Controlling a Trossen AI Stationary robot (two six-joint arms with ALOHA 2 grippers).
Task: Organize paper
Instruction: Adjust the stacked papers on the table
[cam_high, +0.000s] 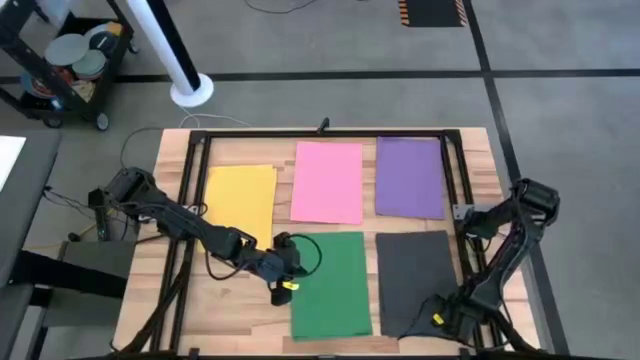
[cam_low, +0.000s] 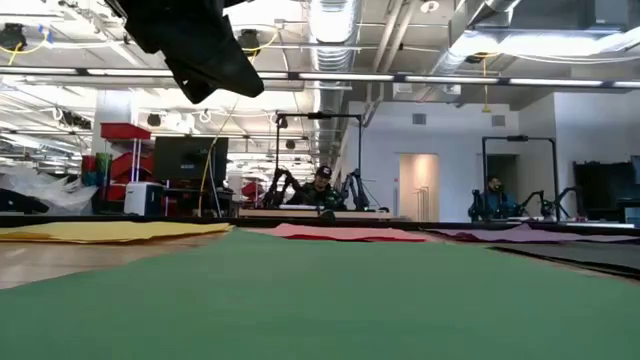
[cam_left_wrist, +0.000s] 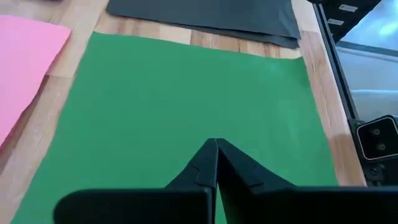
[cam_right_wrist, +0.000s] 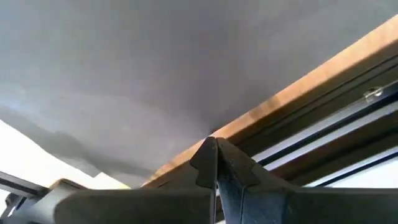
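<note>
Five paper sheets lie flat on the wooden table: yellow (cam_high: 240, 200), pink (cam_high: 328, 182) and purple (cam_high: 410, 177) in the far row, green (cam_high: 335, 285) and black (cam_high: 410, 275) in the near row. My left gripper (cam_high: 283, 292) is shut at the green sheet's left edge. In the low view it hangs high above the green sheet (cam_low: 320, 300). My right gripper (cam_high: 437, 320) is shut over the black sheet's near right part, and its tips (cam_right_wrist: 211, 142) point at the sheet's edge beside the bare wood. My right gripper's shut fingertips stand at the black sheet's edge (cam_right_wrist: 186, 134), coming down at a slant. I cannot tell whether they touch the sheet. The sheet lies flat on the table.
A black metal frame (cam_high: 190, 200) runs around the table top, and its rails stand close beside the sheets. A cart (cam_high: 70, 70) and a white post base (cam_high: 192, 90) stand beyond the far left corner. Cables (cam_high: 310, 250) loop by the left arm. People (cam_low: 322, 185) sit far behind.
</note>
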